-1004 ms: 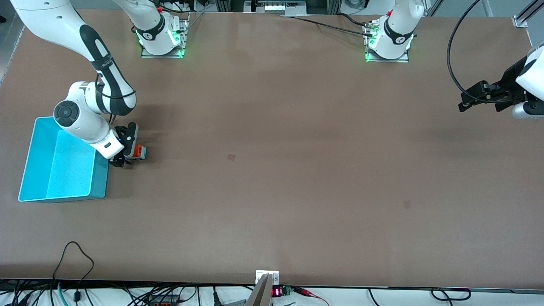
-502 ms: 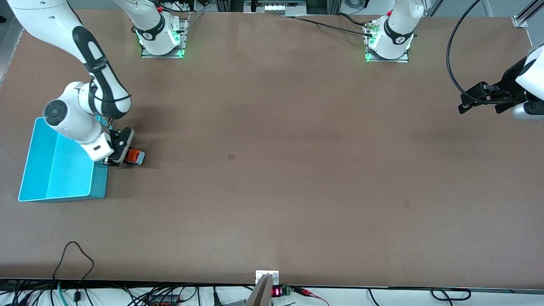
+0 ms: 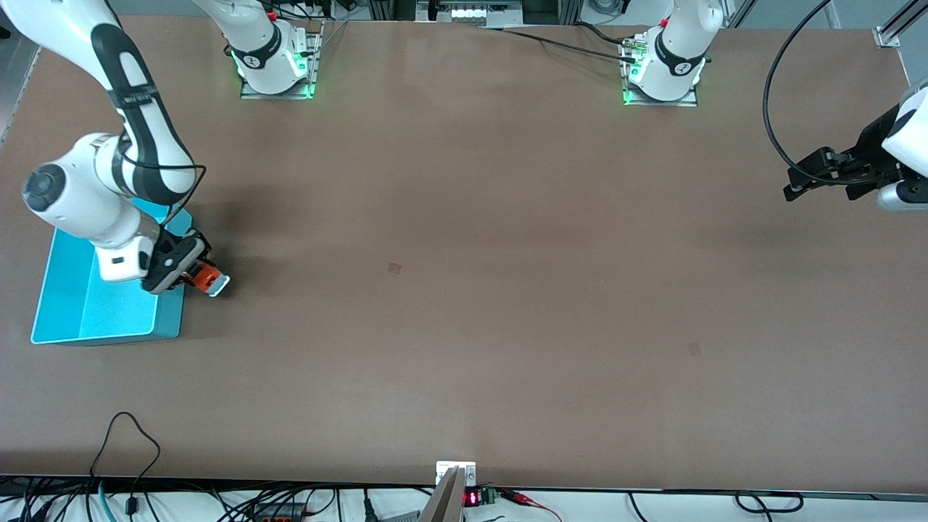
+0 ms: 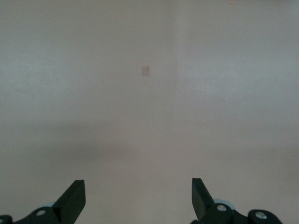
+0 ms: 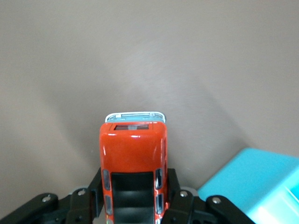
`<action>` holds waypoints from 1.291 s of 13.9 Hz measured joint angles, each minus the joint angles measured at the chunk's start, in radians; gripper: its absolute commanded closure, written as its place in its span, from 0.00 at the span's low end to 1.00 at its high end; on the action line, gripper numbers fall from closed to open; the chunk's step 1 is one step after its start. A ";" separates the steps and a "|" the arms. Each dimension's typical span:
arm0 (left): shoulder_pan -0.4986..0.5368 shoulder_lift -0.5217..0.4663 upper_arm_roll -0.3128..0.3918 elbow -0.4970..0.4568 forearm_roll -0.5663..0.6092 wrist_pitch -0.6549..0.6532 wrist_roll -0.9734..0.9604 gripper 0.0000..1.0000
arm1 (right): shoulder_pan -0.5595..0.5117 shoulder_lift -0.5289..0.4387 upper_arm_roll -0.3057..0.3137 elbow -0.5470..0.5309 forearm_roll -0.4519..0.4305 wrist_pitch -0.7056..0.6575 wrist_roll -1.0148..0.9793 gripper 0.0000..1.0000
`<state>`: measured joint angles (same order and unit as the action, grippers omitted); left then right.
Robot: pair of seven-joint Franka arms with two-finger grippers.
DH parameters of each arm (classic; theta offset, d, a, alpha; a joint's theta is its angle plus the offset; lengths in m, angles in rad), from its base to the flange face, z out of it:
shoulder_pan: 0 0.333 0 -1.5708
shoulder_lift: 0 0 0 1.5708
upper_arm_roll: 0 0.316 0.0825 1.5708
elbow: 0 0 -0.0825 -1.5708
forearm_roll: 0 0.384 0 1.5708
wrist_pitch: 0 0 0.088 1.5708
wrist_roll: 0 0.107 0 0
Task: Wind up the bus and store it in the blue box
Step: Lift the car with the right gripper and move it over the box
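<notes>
My right gripper [image 3: 190, 272] is shut on the bus [image 3: 208, 278], a small orange toy with a dark roof and a white-grey front. It holds the bus tilted, low over the table, right beside the blue box [image 3: 171, 316] on the wall facing the left arm's end. In the right wrist view the bus [image 5: 134, 149] sits between my fingers [image 5: 174, 186], and a corner of the blue box [image 5: 261, 182] shows beside it. My left gripper [image 3: 790, 183] waits open and empty over the table's left-arm end; it also shows in the left wrist view [image 4: 138, 182].
The blue box's floor [image 3: 116, 313] is partly covered by the right arm's wrist. Small dark marks [image 3: 394, 268] lie on the brown table. Cables hang along the table's front edge.
My right arm has swung and turned its wrist, carrying the bus toward the front camera along the box's wall and tilting it. The left arm has barely moved.
</notes>
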<state>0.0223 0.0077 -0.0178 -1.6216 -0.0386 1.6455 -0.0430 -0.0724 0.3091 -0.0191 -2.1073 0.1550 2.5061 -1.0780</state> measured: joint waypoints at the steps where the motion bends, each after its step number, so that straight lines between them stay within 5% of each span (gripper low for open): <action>1: 0.000 0.001 0.000 0.000 0.000 0.000 0.000 0.00 | -0.001 -0.012 0.000 0.016 0.000 -0.024 0.053 1.00; 5: 0.000 0.001 0.000 0.000 0.000 0.002 0.000 0.00 | -0.004 -0.023 -0.007 0.113 0.000 -0.173 0.255 0.99; 10: 0.002 0.007 0.004 -0.001 0.000 0.020 0.000 0.00 | -0.011 -0.030 -0.108 0.142 -0.025 -0.330 0.579 0.98; 18: 0.001 0.010 0.005 0.000 0.000 0.021 0.000 0.00 | -0.035 0.025 -0.218 0.140 -0.062 -0.352 0.614 0.96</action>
<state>0.0236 0.0179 -0.0127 -1.6219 -0.0386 1.6664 -0.0429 -0.1073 0.3338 -0.2368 -1.9676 0.0927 2.1536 -0.4643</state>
